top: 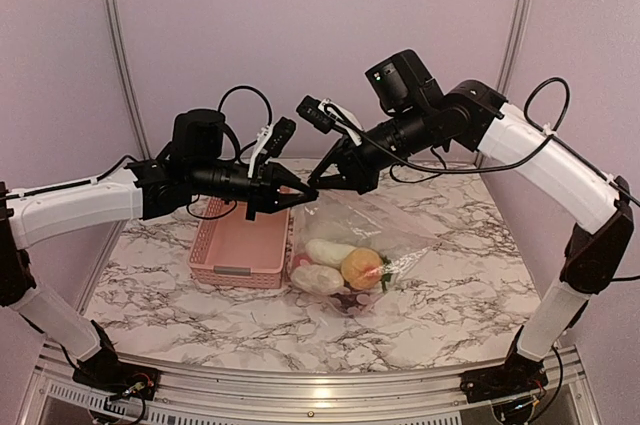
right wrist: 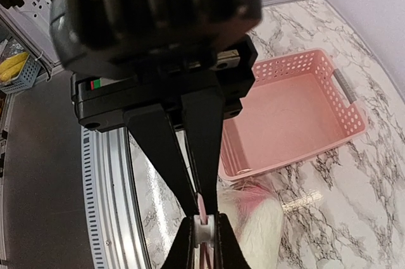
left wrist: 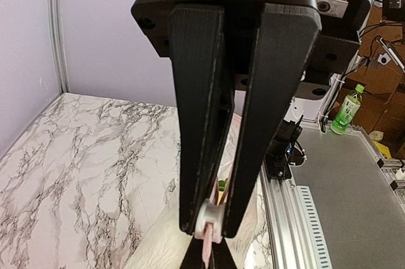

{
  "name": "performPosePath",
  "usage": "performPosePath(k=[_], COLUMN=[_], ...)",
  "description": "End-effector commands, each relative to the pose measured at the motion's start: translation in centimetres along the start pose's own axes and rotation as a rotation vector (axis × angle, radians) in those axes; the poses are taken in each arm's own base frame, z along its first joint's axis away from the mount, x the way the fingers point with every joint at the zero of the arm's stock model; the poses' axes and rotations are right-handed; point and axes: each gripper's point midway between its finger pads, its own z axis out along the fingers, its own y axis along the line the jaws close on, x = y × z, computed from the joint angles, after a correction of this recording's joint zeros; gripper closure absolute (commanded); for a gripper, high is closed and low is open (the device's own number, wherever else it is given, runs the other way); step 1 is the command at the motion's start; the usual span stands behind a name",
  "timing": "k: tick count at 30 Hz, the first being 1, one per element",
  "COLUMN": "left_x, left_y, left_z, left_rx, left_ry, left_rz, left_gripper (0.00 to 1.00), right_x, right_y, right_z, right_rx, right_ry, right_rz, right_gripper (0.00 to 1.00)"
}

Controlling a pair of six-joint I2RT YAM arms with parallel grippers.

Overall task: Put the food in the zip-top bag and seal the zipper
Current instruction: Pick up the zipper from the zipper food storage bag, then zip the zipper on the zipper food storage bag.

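Observation:
The clear zip-top bag [top: 400, 230] lies on the marble table with its top edge lifted. The food is inside it: white oblong pieces [top: 328, 251], an orange fruit [top: 362, 267] and red bits. Both grippers meet tip to tip at the bag's raised top corner. My left gripper [top: 300, 192] is shut on a small white slider [left wrist: 210, 221] on the pink zipper strip [left wrist: 207, 250]. My right gripper [top: 320, 183] is shut on the same pink strip [right wrist: 202, 204] just beside the slider [right wrist: 204, 231]. The rest of the zipper is hidden behind the fingers.
A pink lattice basket [top: 240, 245] stands left of the bag, and the right wrist view [right wrist: 291, 111] shows nothing in it. The aluminium table rail [top: 300, 385] runs along the near edge. Frame posts [top: 118, 55] stand at the back corners.

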Motion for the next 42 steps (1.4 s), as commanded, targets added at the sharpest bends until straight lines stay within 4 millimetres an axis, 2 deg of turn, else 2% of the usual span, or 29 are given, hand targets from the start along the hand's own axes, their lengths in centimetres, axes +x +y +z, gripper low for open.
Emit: performPosePath(k=[1,8,15,20,29,42], left_x=[-1.3,-1.2,-0.8,-0.1,0.5,0.7], left_y=[-0.3,1.4,3.7,4.7,6.0,6.8], left_z=[-1.0,-2.0,-3.8,-4.5,-5.6,-6.4], left_rx=[0.006,-0.078,-0.165,-0.191,-0.228,-0.252], left_ry=[-0.049,-0.065,-0.085,-0.056,-0.058,-0.066], left_rz=[-0.002,-0.012,-0.054,-0.026,-0.034,-0.036], left_gripper=[1.0,1.0,1.0,1.0,1.0,1.0], right_x=[0.0,0.6,3.0,5.0,8.7,11.1], right_y=[-0.3,-1.5,-2.9,-3.0,-3.0,-3.5], right_z=[-0.3,-1.4,-5.0,-7.0,-8.9,-10.7], right_rx=[0.011,0.068,0.163,0.217,0.298,0.396], right_ry=[0.0,0.009,0.018,0.03,0.079,0.114], right_rz=[0.0,0.034,0.087,0.107,0.149,0.178], right_gripper=[0.96,0.99,0.99,0.99,0.99,1.0])
